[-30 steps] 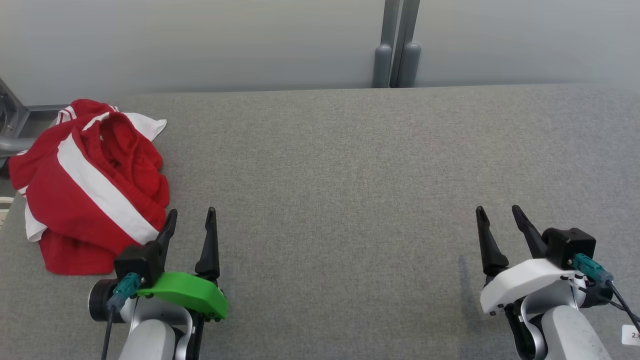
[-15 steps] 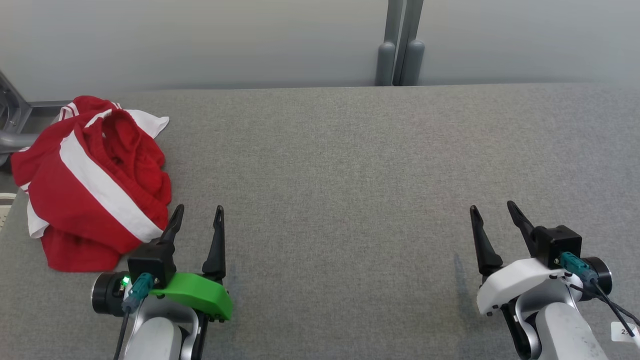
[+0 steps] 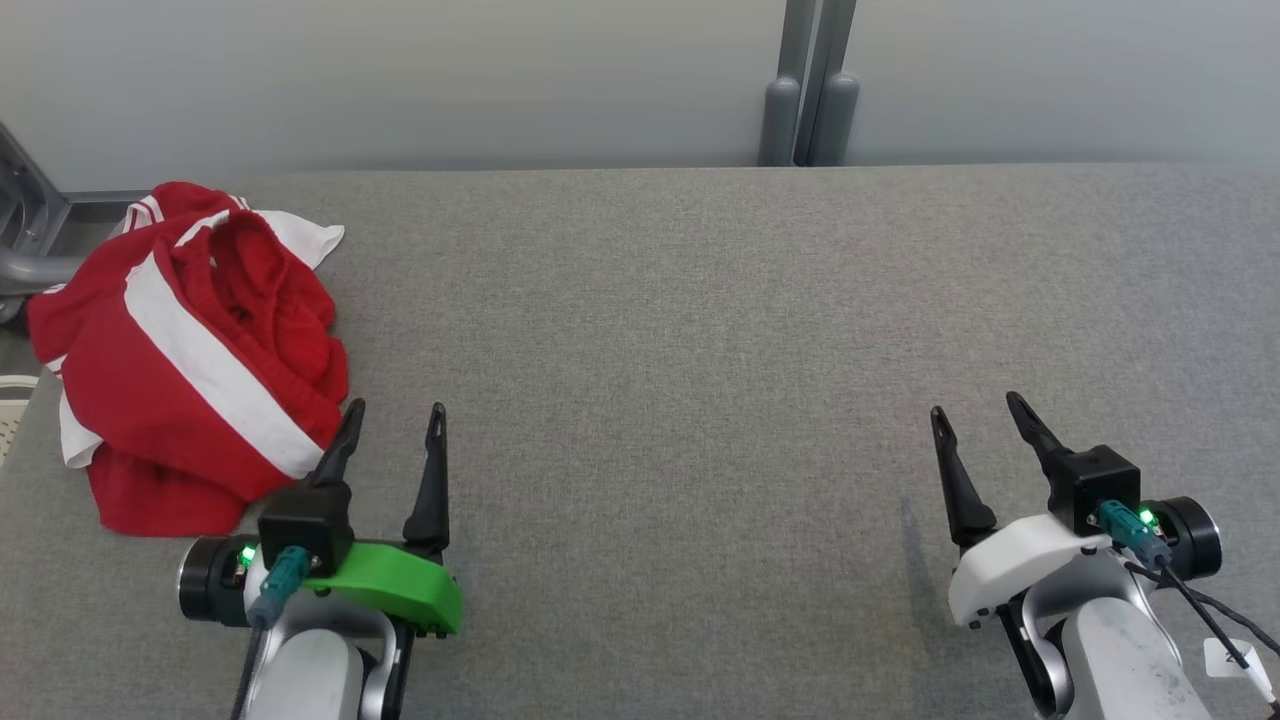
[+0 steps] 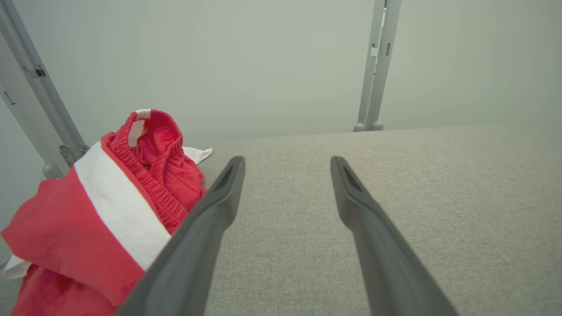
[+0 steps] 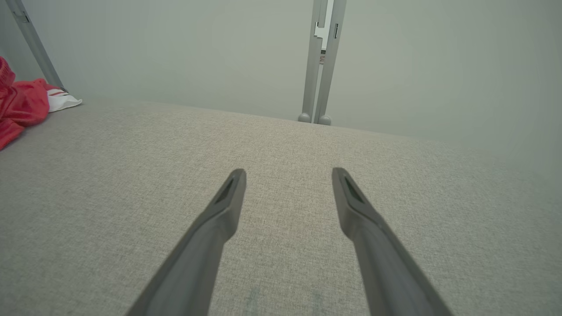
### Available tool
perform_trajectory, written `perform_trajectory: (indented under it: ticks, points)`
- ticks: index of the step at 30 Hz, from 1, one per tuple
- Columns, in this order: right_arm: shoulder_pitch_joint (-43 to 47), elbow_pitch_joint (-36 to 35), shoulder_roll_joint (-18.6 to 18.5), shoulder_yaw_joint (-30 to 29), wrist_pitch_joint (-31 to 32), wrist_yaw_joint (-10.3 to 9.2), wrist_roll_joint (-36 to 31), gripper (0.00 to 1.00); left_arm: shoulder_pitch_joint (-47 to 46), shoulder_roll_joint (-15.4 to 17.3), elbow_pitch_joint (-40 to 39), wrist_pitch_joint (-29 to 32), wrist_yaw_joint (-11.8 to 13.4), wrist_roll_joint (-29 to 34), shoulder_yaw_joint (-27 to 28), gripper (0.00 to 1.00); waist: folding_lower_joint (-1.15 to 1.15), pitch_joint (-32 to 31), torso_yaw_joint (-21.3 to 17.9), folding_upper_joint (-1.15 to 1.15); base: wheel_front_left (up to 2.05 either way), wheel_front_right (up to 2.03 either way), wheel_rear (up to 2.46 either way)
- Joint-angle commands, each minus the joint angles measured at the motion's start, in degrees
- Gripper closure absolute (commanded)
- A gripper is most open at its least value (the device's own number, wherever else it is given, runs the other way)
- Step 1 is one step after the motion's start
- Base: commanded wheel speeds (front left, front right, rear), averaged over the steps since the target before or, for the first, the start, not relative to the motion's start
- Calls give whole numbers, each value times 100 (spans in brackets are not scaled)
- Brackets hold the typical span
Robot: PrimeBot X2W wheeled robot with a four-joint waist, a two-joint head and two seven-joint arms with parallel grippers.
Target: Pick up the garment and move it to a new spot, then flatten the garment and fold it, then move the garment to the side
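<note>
My left gripper hangs released, its outer finger just beside the crumpled red cloth garment with white stripes at the left edge of the grey fabric tabletop. My right gripper, also released, sits well apart.

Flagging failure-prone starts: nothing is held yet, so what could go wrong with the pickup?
1. The garment is bunched at the left edge of the table; a nudge from the open left gripper might push it off.
2. It lies crumpled in layers, so a pinch may catch only one fold.
</note>
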Motion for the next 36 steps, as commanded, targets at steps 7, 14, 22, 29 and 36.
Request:
perform_trajectory:
  ticks: [7,14,22,29,36]
  points:
    - [-80,34,-27,6,-97,0,195,0,-43,-98,-7,-50,-115,-446,200,0,0,11,12,0,0,0,0]
    - [-98,46,-27,53,-137,0,373,0,-100,-114,100,-50,-148,-492,213,0,0,21,19,0,0,0,0]
    - [-94,59,-27,89,-168,0,384,0,-117,-128,144,-50,-179,-493,233,0,0,17,20,0,0,0,0]
    - [-96,64,-27,90,-162,0,398,0,-129,-135,163,-50,-207,-488,245,0,0,27,25,0,0,0,0]
    - [-54,41,-26,87,-134,0,366,0,-152,-136,177,-50,-181,-384,226,0,0,58,140,0,0,0,0]
